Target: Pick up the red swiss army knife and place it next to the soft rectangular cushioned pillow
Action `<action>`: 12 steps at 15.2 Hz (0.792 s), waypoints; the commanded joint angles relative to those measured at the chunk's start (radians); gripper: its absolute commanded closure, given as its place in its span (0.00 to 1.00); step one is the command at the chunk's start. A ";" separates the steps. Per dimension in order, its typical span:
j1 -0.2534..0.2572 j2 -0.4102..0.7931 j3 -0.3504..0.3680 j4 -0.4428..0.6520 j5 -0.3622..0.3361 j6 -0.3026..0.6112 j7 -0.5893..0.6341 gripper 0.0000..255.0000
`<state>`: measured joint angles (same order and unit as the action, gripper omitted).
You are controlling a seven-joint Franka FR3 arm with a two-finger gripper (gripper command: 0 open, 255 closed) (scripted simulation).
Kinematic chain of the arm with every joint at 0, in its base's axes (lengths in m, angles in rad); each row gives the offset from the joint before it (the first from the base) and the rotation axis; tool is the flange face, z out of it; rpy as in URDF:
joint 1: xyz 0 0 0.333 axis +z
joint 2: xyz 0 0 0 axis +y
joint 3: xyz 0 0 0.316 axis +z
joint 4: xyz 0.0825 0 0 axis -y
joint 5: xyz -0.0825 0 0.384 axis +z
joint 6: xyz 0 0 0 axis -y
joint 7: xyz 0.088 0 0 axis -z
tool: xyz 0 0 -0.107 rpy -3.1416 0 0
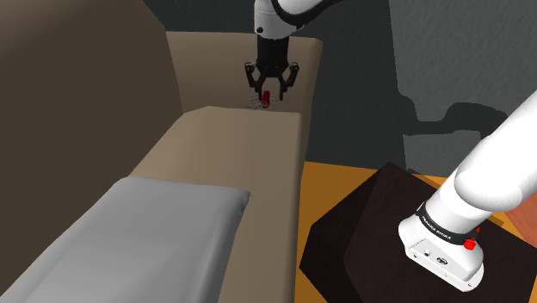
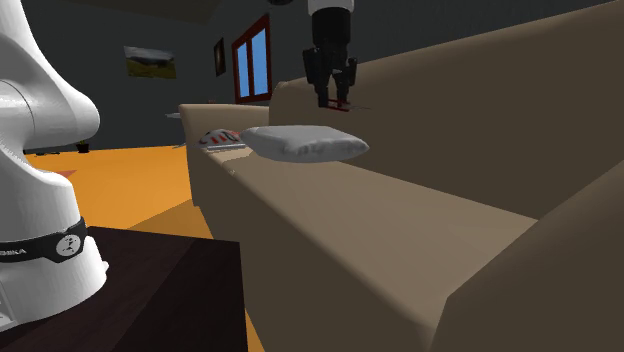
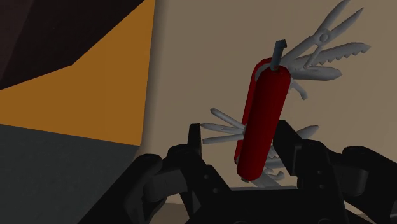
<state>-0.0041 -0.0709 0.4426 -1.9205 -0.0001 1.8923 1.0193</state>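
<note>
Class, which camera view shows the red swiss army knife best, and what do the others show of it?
The wrist view: the knife appears close up, red body and fanned grey tools plain. The shoulder view gives a small red spot far along the sofa; the second exterior view, a red bit beyond the pillow.

The white Franka arm (image 1: 499, 163) rises from its base and reaches far out, with its wrist (image 1: 274, 21) pointing straight down. The black gripper (image 1: 268, 93) hangs vertically, its fingers (image 3: 287, 143) set partway in, clasping the red swiss army knife (image 3: 261, 118) between them.
</note>
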 commanded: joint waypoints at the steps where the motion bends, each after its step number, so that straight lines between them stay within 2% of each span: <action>1: 0.011 0.016 0.014 0.031 -0.007 -0.017 0.028 1.00; 11: 0.150 0.215 0.134 0.248 -0.121 -0.074 0.307 1.00; 12: 0.150 0.216 0.133 0.235 -0.122 -0.061 0.308 1.00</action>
<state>0.1385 0.1337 0.5718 -1.6921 -0.1146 1.8292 1.3129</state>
